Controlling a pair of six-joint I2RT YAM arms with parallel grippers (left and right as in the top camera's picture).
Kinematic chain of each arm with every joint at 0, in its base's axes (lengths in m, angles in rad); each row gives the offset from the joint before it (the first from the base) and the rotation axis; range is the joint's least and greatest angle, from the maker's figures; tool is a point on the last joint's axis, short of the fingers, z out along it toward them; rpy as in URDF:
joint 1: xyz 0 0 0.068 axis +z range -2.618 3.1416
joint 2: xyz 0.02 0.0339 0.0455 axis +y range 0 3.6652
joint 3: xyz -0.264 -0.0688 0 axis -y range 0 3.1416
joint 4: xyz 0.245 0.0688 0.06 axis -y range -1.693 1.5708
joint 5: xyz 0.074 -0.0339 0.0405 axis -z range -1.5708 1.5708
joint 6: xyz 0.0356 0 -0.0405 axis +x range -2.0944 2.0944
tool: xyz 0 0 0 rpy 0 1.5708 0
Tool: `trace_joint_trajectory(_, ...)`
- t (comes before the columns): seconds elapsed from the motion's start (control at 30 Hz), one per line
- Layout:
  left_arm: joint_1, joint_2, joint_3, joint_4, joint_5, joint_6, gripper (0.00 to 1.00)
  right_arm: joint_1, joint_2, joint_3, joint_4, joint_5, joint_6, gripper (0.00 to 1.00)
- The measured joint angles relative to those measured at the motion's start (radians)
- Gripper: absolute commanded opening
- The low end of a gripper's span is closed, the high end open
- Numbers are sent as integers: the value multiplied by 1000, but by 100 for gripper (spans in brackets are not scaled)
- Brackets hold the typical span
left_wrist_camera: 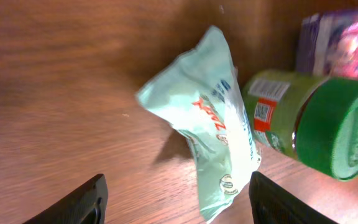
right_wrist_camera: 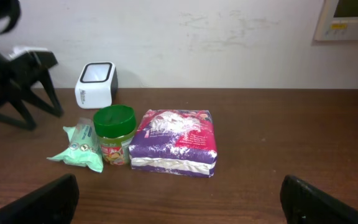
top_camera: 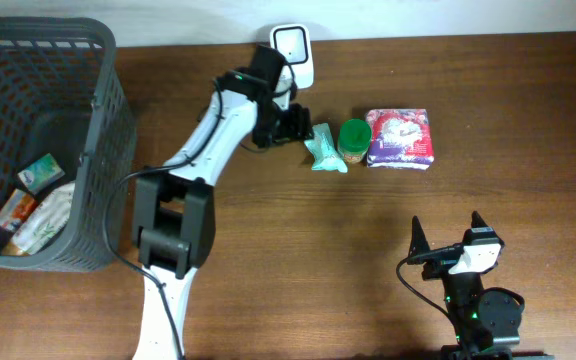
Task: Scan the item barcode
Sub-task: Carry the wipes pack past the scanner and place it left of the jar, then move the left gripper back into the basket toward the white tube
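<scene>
Two arms: white shells, black joints.
Left arm (top_camera: pixel 213 125), centre-left overhead, is showing white links, black motor blocks, a black cable (top_camera: pixel 116 220) running by its base, green LED (top_camera: pixel 236 75) glowing up top; right arm (top_camera: pixel 473 290), lower right, is showing a white wrist block, black fingers (top_camera: pixel 416 238) w/ pointed tips.

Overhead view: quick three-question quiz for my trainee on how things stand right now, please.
1. True or false: the green-lidded jar stands between the mint packet and the purple package.
2. The left gripper has its jaws: A open, B shut on the packet, C shut on the jar.
3. Where do other packets already lie?
Key: 1 true; 2 A; 3 in the grey basket.
</scene>
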Motion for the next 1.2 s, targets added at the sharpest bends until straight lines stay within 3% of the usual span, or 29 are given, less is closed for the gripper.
trace_joint_trajectory(0.1,21,-27,22,-42,-1,3,71,0,0,0,0,0,0,99)
trace_joint_trajectory(0.33,77,-250,79,-101,-4,20,82,0,0,0,0,0,0,99)
trace_joint_trajectory(0.43,103,-365,87,-120,-16,42,82,0,0,0,0,0,0,99)
trace_joint_trajectory(0.5,128,-443,87,-158,-63,51,96,0,0,0,0,0,0,99)
trace_joint_trajectory(0.57,156,-492,87,-192,-116,60,96,0,0,0,0,0,0,99)
trace_joint_trajectory(0.9,472,-710,88,-369,-512,64,99,0,0,0,0,0,0,99)
trace_joint_trajectory(1.2,718,-730,89,-381,-595,90,99,0,0,0,0,0,0,99)
